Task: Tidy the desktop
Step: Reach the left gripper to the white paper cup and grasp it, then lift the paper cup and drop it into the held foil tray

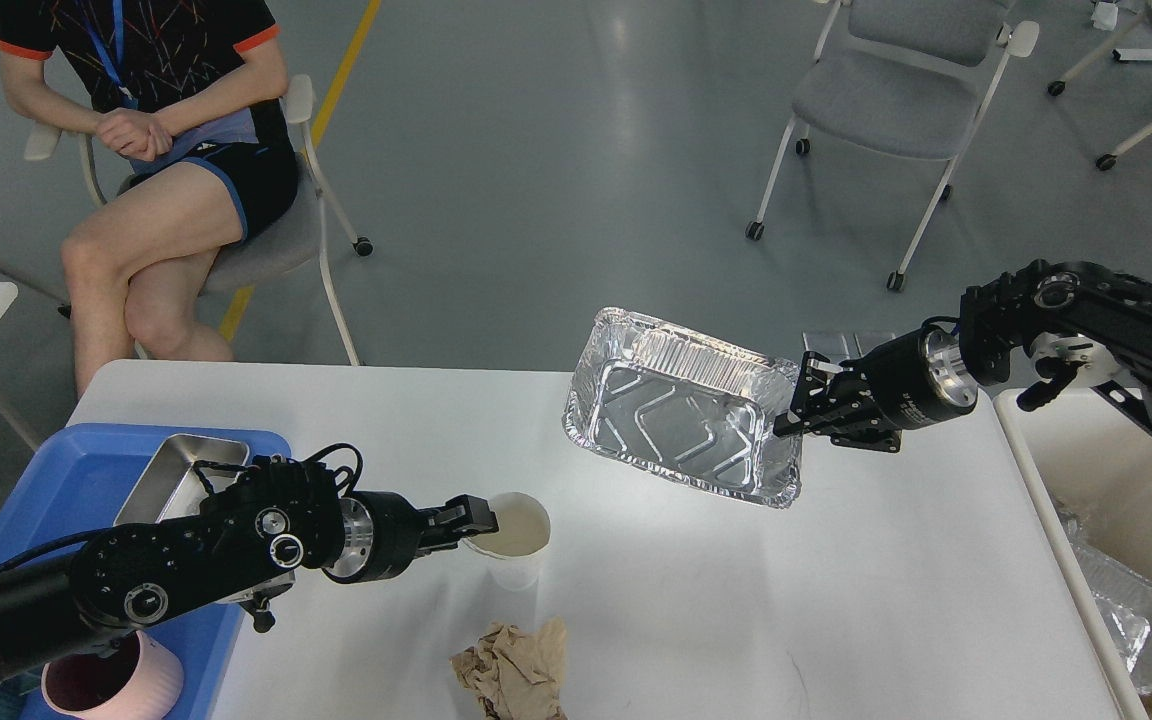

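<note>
- The right gripper pinched the foil tray's rim, holding it tilted above the desktop.
- The left gripper pinched the white paper cup's rim.
- Crumpled brown paper lay near the cup.

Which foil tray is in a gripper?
The foil tray tipped up above the desktop, pinched at its right rim by the right gripper. The other foil tray lies loose in the bin at far right.

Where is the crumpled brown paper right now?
The crumpled brown paper lies on the desktop at the head view's bottom edge, just below the white paper cup at the left gripper.
</note>
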